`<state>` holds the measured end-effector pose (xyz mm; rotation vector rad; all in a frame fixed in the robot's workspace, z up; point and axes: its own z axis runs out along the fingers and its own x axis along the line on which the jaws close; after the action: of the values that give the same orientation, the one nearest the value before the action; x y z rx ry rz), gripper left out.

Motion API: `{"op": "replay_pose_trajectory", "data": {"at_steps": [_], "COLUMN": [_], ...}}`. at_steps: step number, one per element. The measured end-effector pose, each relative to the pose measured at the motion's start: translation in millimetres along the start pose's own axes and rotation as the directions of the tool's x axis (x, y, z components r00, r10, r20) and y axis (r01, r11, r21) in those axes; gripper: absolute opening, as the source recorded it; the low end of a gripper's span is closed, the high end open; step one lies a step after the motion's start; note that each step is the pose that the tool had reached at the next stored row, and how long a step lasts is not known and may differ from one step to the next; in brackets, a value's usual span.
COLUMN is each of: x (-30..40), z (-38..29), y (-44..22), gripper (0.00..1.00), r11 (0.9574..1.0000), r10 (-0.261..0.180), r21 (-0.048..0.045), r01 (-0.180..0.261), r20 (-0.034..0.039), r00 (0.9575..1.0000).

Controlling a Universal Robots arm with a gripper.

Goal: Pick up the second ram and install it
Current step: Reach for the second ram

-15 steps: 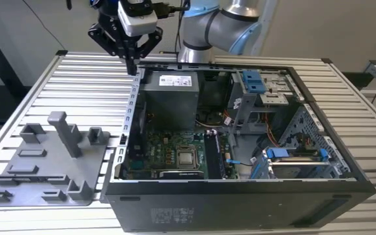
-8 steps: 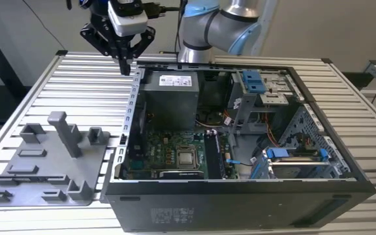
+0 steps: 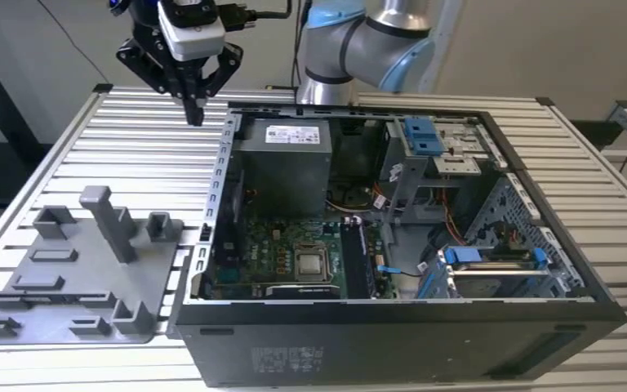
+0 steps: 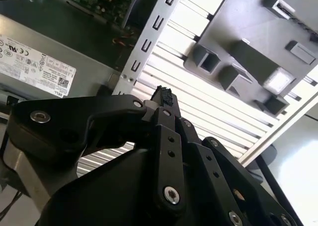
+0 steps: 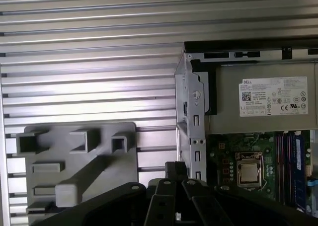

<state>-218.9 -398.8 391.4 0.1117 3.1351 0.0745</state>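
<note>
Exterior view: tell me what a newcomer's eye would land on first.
The open black computer case dominates the slatted metal table, its green motherboard and grey power supply exposed. The black gripper hangs above the table beside the case's far corner, and a grey plastic holder tray with upright posts lies on the exterior view's left.

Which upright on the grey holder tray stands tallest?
The slim post near the middle of the grey tray; it rises well above the short blocks beside it.
</note>
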Motion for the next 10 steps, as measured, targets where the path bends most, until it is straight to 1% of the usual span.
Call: {"op": "replay_pose_trajectory", "data": {"at_steps": [7, 10], "x": [13.4, 18.9], "z": [0.0, 0.0], "y": [-1.0, -1.3], "gripper": [0.11, 0.11], "r11": [1.0, 1.0], "r10": [0.0, 0.0], "r21": [0.0001, 0.0001], "r01": [0.0, 0.0], "r20": [-0.0006, -0.002], "r00": [1.0, 1.0]}}
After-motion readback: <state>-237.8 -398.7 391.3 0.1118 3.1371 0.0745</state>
